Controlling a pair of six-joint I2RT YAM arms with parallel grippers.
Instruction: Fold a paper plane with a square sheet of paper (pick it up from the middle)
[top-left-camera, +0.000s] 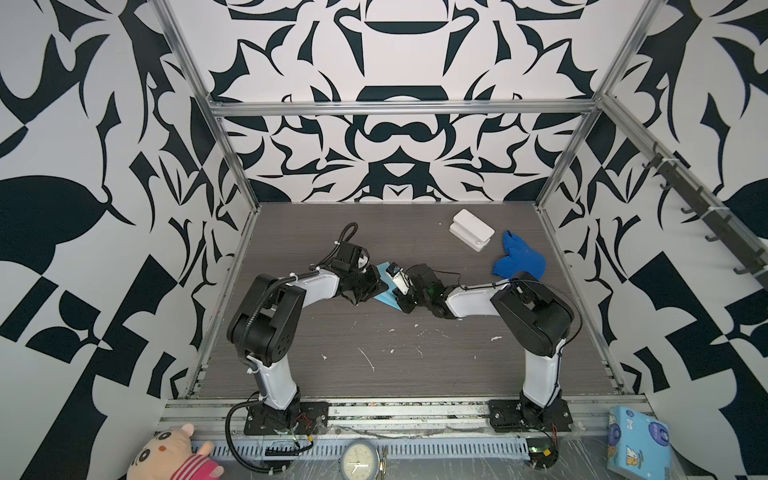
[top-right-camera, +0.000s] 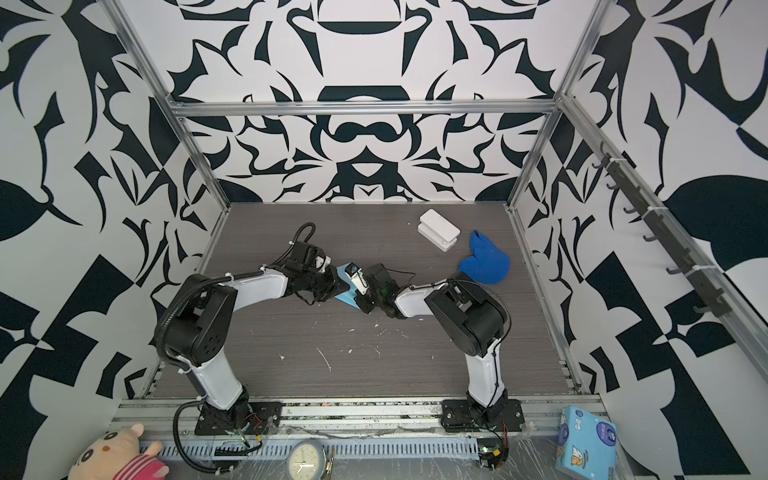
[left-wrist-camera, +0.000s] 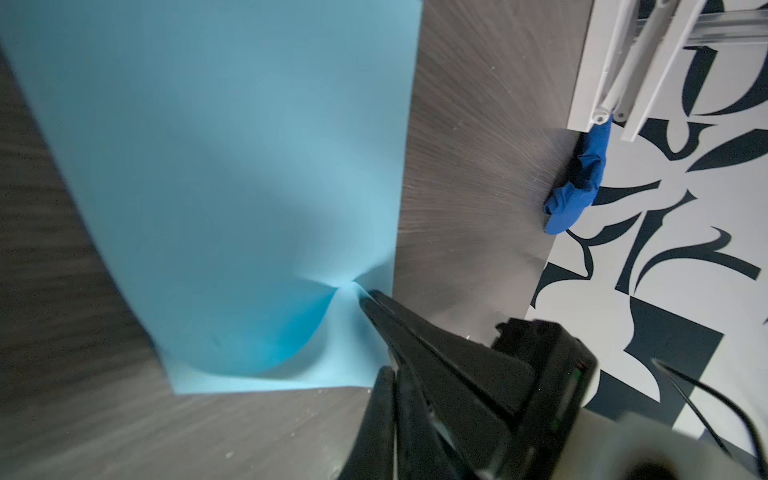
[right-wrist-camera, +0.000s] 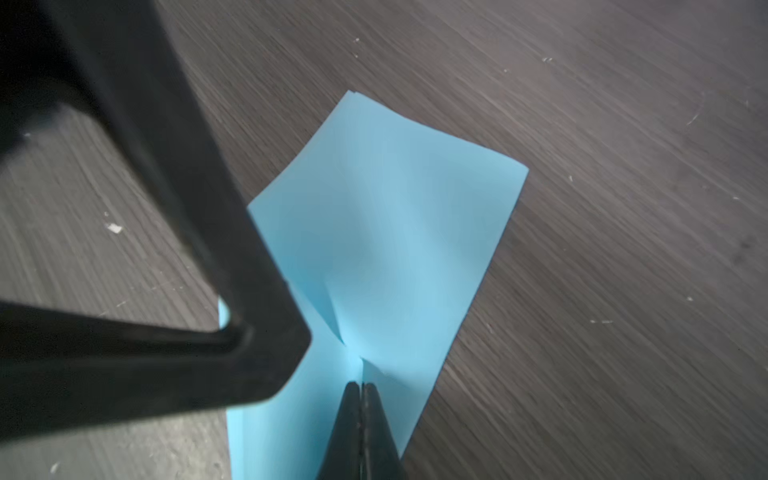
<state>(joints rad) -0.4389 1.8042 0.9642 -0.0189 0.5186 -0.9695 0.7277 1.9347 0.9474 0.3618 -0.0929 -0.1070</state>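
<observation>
Plainly the square sheet of paper (left-wrist-camera: 228, 166) is the delicate part: thin, matte and nearly weightless, so I judge it will flop, buckle and take a stray crease wherever it is squeezed. It already dimples and fans into soft ridges around the one pinch point. Two layers show at its far corner in the right wrist view, which I read as a first fold in half. I judge the best hold to be a shallow nip on an edge or along the fold, near the middle of its length. A corner hold would let the free part droop and twist. A hard pull between two holds could tear it.

It sits at the middle of the table (top-left-camera: 374, 353), between the two arms' tips.

The right gripper (right-wrist-camera: 360, 388) has its jaws pressed together on the sheet, just inside one edge. The left gripper (right-wrist-camera: 297, 338) also has its jaws together, one finger lying across the sheet's neighbouring edge. That finger hides the contact, so I cannot tell whether paper is caught between its jaws.

By count there is one sheet, and two grippers. Further out there is one royal-blue cloth lump (top-left-camera: 519, 259) and one white case (top-left-camera: 471, 230) toward the back. Off the table's front rail there is one plush toy (top-left-camera: 174, 453), one clock (top-left-camera: 359, 461) and one printed cardboard box (top-left-camera: 638, 444).
</observation>
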